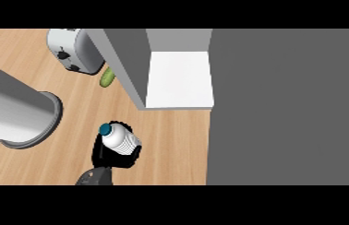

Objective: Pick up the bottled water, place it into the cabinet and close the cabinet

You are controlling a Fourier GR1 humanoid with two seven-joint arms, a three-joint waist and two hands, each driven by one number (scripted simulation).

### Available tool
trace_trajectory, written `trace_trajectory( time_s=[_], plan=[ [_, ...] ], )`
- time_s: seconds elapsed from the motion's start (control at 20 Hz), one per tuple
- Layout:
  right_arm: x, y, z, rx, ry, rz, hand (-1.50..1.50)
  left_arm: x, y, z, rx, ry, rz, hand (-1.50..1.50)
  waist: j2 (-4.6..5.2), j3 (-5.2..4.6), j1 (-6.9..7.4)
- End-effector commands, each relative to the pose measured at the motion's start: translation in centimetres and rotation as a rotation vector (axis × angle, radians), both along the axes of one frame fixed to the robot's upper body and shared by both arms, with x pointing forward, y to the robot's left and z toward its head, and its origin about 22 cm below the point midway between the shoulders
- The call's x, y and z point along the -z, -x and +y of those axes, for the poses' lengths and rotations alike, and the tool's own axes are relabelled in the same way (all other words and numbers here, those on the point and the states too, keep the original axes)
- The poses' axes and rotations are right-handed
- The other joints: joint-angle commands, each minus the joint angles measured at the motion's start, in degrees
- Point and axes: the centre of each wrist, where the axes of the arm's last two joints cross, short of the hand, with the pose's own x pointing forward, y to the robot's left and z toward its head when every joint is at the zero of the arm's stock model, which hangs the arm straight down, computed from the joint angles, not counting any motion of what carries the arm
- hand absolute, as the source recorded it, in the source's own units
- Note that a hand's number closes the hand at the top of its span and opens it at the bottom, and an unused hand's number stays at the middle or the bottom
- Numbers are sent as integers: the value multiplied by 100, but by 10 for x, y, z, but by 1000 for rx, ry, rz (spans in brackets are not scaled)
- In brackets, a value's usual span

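Note:
The bottled water (pixel 121 139) is white and ribbed with a teal cap (pixel 105 128) that points up and left. My left hand (pixel 112 160) comes in from the lower left and is curled round the bottle's lower part, black fingers showing on both sides. The bottle sits over the wooden counter (pixel 170 145), below and left of the cabinet (pixel 129 62). The cabinet stands open and shows a white shelf (pixel 181 79). A broad grey panel (pixel 279 109), likely the cabinet's door, fills the right side. My right hand does not show.
A silver toaster (pixel 75 49) stands at the back left, with a green vegetable (pixel 107 77) lying beside it against the cabinet's side wall. A large grey round pot (pixel 24 115) sits at the left edge.

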Motion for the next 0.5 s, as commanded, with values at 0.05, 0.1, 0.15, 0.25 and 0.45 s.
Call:
trace_trajectory(
  time_s=[0.05, 0.1, 0.15, 0.25, 0.45],
  plan=[
    [-13, 2, -5, -14, -13, -25, -150, -23, -16, -44, 39, 33, -3, 150, -7, -7, -53],
    [-23, 6, -1, -14, -9, -17, -150, -35, -19, -47, 48, 27, 7, 150, -22, -3, 1],
    [-15, -1, 7, 18, -14, -30, -150, -32, -13, -53, 47, 35, 9, 150, 0, -8, -2],
    [-23, 5, -5, -2, -13, -33, -150, -55, -33, -61, 45, 12, 1, 150, -1, -5, -14],
    [-18, 0, -6, 14, -14, -29, -150, -106, -62, -84, 37, -110, -66, 150, -6, 2, 51]
  ],
)
